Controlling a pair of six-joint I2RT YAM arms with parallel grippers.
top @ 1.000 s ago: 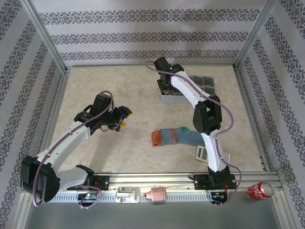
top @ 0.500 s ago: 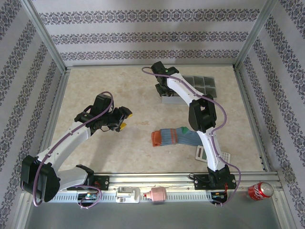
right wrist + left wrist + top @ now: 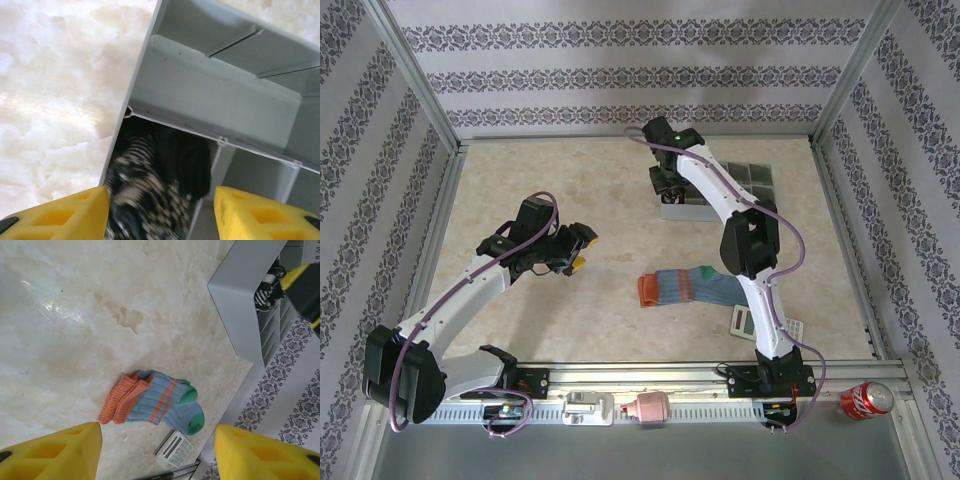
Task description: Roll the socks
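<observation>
A blue-teal sock [image 3: 685,287] with orange cuff and green toe lies flat on the table in front of the right arm; in the left wrist view this sock [image 3: 155,402] shows two cuffs and two toes stacked. My left gripper [image 3: 575,250] hovers open to its left, well above it, nothing between the yellow fingers [image 3: 65,450]. My right gripper [image 3: 668,192] hangs open over the near-left compartment of the grey divided box [image 3: 750,178]. The black sock with beige stripes [image 3: 160,180], bunched and blurred, lies in that compartment between and below the spread fingers [image 3: 65,212].
A grey calculator [image 3: 742,321] lies just right of the blue-teal sock, near the right arm's base. A red soda can [image 3: 866,399] rests on the front rail at the right. Patterned walls enclose the table on three sides.
My right gripper has gone from shut to open over the box, letting the black striped sock go into the compartment. The left arm and the blue-teal sock have not moved.
</observation>
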